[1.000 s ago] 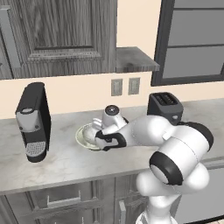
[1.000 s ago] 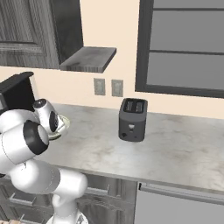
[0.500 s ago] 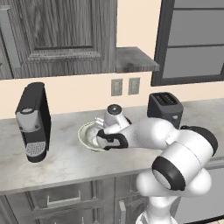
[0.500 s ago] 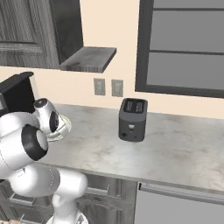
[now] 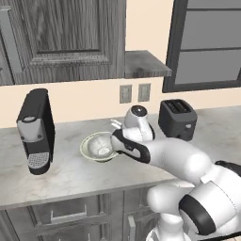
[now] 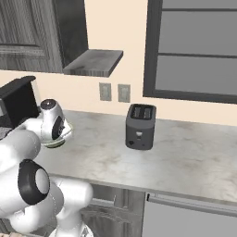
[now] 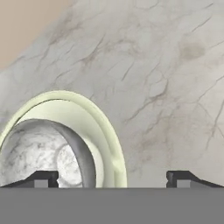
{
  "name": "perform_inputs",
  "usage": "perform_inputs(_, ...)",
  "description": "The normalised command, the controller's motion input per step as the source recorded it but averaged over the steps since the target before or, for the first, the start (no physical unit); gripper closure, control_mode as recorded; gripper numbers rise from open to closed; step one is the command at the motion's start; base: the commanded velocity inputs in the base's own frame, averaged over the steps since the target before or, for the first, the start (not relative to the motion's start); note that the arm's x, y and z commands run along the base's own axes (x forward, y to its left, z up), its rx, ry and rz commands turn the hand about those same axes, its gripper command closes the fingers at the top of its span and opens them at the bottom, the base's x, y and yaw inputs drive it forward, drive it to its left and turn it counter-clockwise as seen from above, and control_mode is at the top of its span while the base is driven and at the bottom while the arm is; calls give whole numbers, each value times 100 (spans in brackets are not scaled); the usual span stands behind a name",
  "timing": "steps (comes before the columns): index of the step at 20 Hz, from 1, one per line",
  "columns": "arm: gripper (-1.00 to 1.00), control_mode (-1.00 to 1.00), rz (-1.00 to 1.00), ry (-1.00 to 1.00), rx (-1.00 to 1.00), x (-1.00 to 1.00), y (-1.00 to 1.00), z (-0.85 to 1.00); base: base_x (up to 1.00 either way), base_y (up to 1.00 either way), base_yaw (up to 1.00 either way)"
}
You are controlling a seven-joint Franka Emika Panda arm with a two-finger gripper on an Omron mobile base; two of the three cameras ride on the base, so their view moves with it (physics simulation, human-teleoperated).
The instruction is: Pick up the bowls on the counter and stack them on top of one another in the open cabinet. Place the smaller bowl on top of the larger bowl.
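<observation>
The gripper [image 7: 111, 177] is wide open and holds nothing. In the hand view its 2 dark finger tips [image 7: 41, 178] sit far apart at the bottom, one over the small bowl and one over the bare counter [image 7: 166, 87]. In the left base view the hand is low over the counter, right beside the bowls.

The smaller bowl [image 7: 43, 153] is grey and white with speckles. It sits inside the larger bowl [image 7: 103, 131], which is pale cream-green. The 2 bowls make 1 stack, small one on top. In the left base view the stack [image 5: 100, 147] rests on the counter, not in the open cabinet [image 5: 143, 63]. That shelf hangs on the wall above and a bit to the right of the bowls.

A black coffee machine [image 5: 35, 132] stands on the counter to the left of the bowls. A dark toaster [image 5: 178, 119] stands to the right. 2 wall outlets [image 5: 135, 92] are on the wall behind the arm
</observation>
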Motion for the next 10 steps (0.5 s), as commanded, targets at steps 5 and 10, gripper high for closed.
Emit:
perform_inputs(5,-100,-100,0,0,14,-25,-36,2,0,0,0)
perform_inputs(10,-100,-100,0,-2,18,-2,-26,-20,0,0,0)
